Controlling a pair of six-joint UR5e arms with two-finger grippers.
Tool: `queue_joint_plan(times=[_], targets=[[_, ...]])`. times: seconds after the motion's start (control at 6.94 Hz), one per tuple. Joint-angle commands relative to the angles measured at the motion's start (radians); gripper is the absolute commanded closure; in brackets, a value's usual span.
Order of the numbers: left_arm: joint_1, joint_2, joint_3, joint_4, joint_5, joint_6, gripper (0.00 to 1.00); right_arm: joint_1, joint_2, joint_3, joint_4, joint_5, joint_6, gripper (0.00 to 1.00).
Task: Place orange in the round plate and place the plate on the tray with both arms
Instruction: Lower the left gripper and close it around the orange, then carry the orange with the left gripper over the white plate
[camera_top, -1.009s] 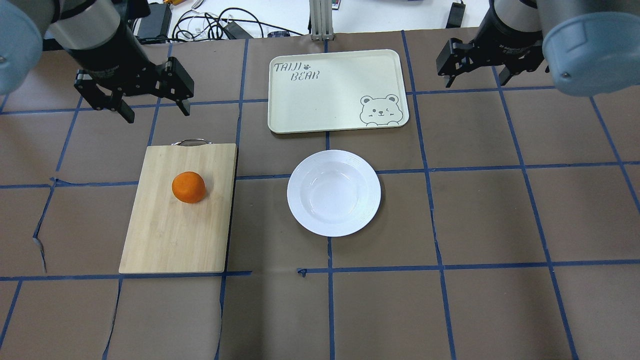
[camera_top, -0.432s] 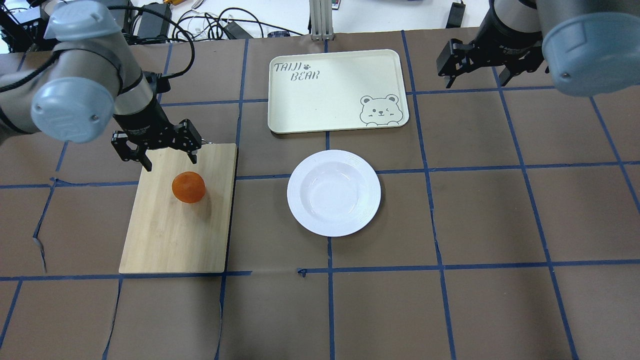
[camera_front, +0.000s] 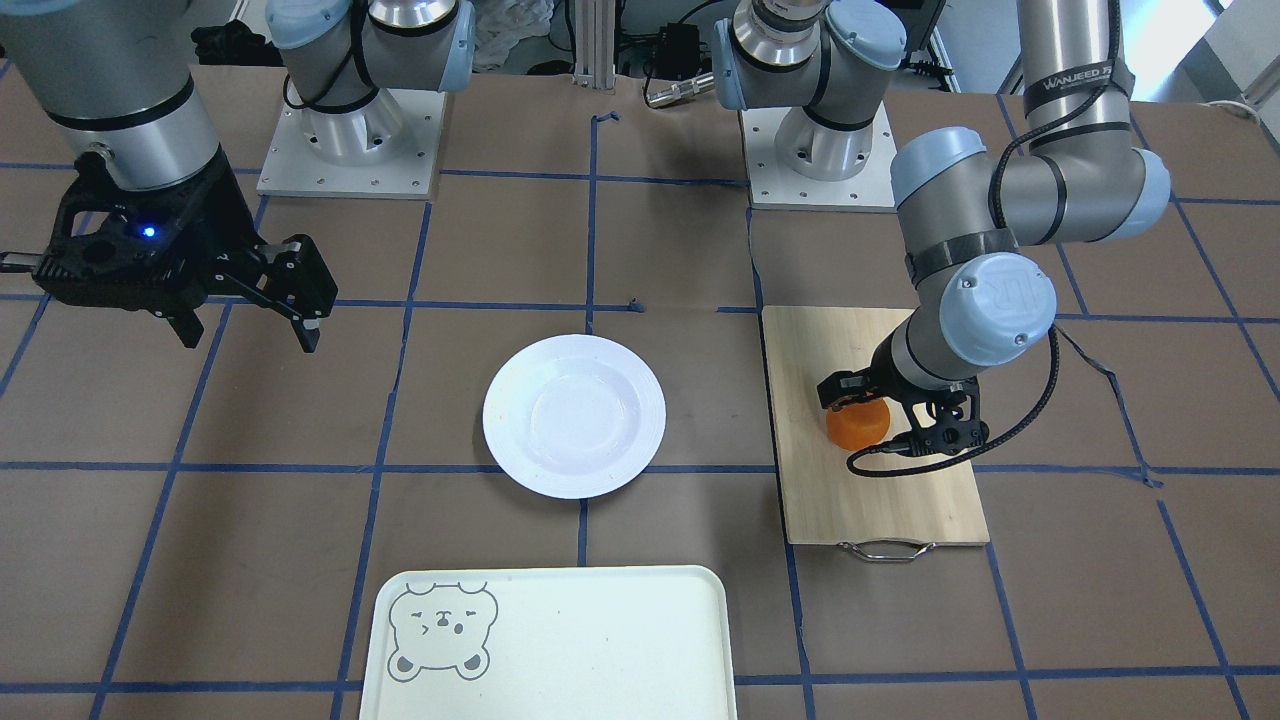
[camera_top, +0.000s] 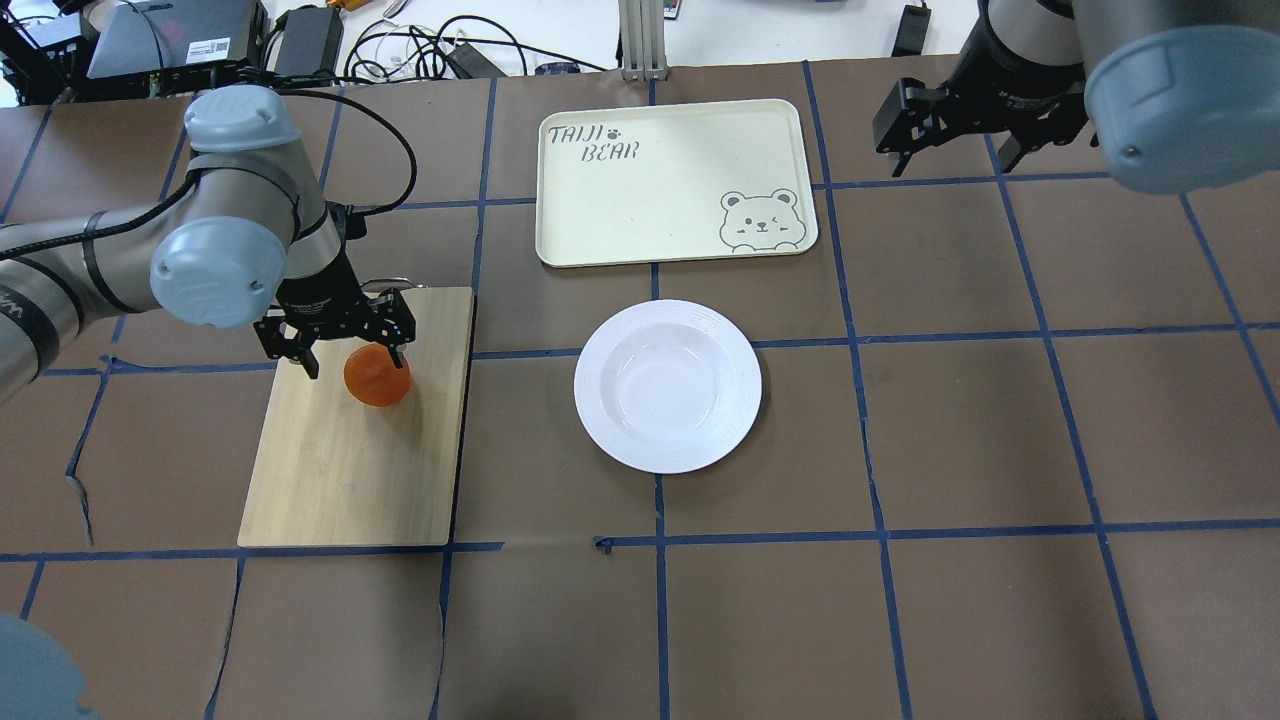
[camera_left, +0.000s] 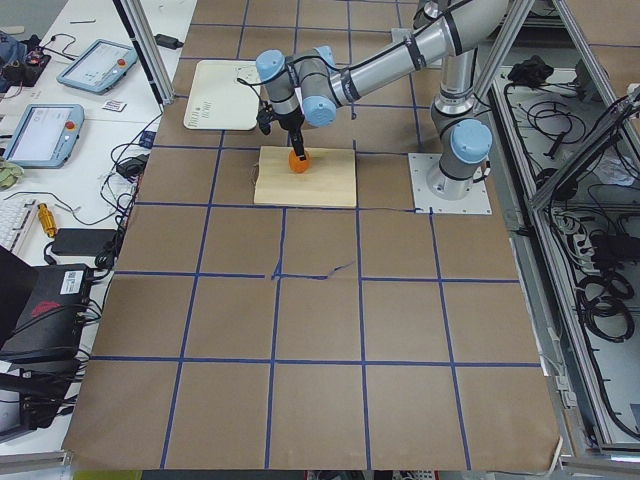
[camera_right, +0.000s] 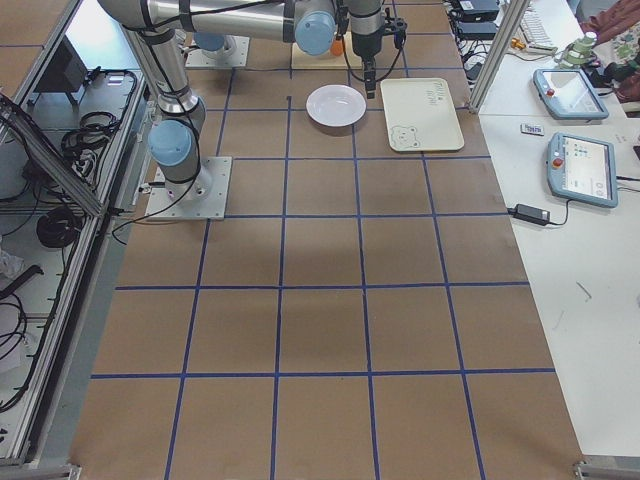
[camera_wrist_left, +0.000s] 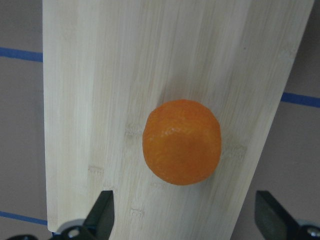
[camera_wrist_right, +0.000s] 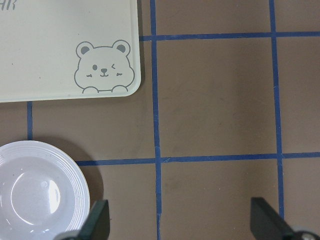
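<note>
Left gripper hovered spread open just over the orange, bamboo board beside the round plate, right gripper unclenched, well apart from that plate.

Orange on bamboo board, white round plate mid-table, cream tray nr it

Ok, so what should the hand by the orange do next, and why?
Probably lower a little more, straight down. The left gripper is open above the orange, which sits on the board, centred between the fingers but not yet down between them. Once the fingers straddle it, closing should catch it for the trip to the plate.
</note>
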Motion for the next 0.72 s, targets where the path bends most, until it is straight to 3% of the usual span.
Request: queue_joint_plan(times=[0.0,0.14,0.43,0.58], targets=[[0.000,-0.044,-0.026,0.085,0.001,0.002,0.00,0.002,0.001,0.002,0.000,0.000,-0.001,0.00],[0.000,-0.060,-0.027,0.117,0.001,0.002,0.05,0.002,0.003,0.000,0.000,0.000,0.000,0.00],[-0.006,-0.060,-0.026,0.133,-0.002,-0.008,0.81,0.002,0.004,0.000,0.000,0.009,0.000,0.00],[-0.012,-0.046,-0.021,0.137,-0.041,-0.012,0.96,0.002,0.007,0.002,0.000,0.011,0.005,0.00]])
